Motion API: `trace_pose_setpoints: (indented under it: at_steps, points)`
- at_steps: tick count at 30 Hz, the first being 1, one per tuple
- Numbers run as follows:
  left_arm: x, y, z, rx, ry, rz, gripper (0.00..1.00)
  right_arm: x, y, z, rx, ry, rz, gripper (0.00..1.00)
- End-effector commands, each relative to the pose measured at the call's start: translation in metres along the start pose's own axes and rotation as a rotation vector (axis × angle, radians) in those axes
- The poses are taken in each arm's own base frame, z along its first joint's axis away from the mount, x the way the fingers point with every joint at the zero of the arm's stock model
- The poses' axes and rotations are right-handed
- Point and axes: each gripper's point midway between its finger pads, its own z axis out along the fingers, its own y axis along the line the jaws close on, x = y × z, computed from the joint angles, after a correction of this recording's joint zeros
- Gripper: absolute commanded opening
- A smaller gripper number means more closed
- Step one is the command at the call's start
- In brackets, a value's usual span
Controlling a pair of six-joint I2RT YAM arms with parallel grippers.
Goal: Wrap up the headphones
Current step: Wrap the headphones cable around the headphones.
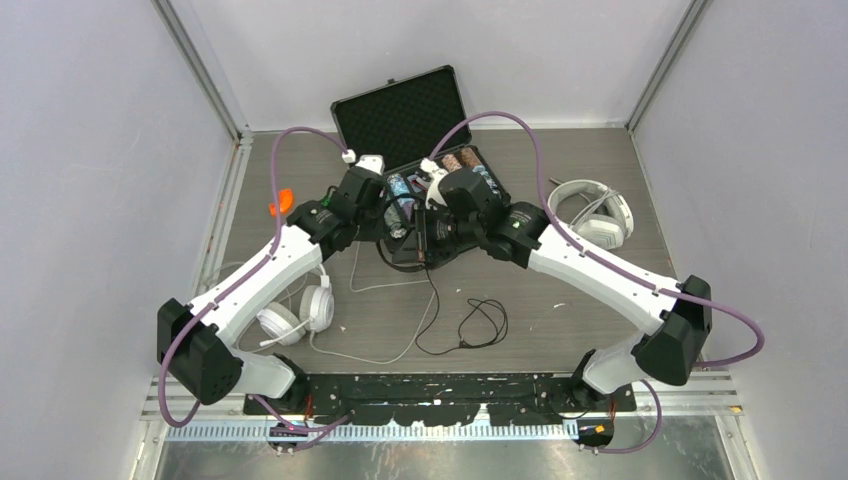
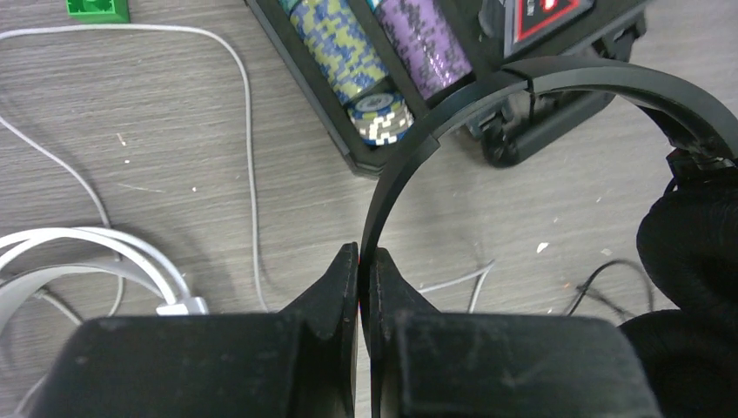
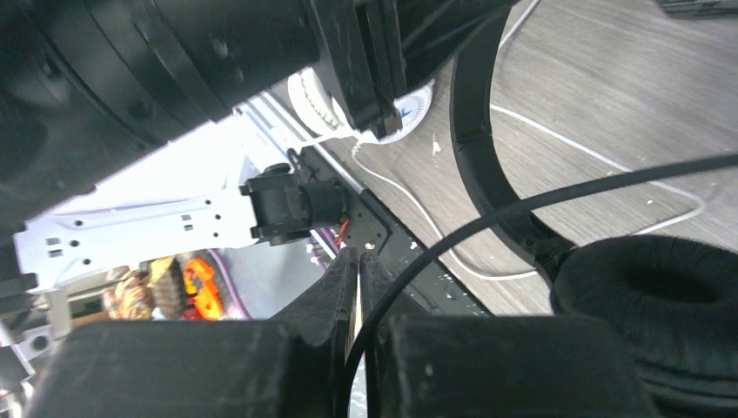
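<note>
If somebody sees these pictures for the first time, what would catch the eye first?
Both arms meet mid-table at the slim black on-ear headphones: the left gripper is shut on the headband, the right gripper pinches the black cord. Behind them stands an open black foam-lined case with colourful poker chips. A white round-cup headset lies left, a bulky white-grey over-ear pair right.

We've got the case (image 1: 405, 110) open at the back middle of the worktop (image 1: 560, 300), the slim headset (image 2: 522, 83) just in front of it, and its cord (image 3: 609, 187) trailing toward the near edge. The bulky headset (image 1: 597, 213) is off right and the round-cup headset (image 1: 298, 315) front left. Chips (image 2: 344, 43) in the case, we think.
</note>
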Motion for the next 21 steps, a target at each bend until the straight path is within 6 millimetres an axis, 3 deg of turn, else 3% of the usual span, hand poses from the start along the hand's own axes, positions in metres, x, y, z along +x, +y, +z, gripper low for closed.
trace_pose_setpoints:
  at_steps: [1,5,21]
  points:
    - [-0.064,-0.015,-0.021,0.09,-0.21,-0.189,0.0,-0.015,0.005,-0.016,0.036,-0.14,-0.144,0.12]
    - [-0.077,-0.019,-0.032,0.125,-0.245,-0.247,0.0,-0.013,-0.014,-0.02,0.094,-0.188,-0.301,0.14]
    - [-0.101,-0.033,-0.065,0.262,-0.337,-0.382,0.0,-0.011,-0.026,-0.035,0.059,-0.438,-0.619,0.18]
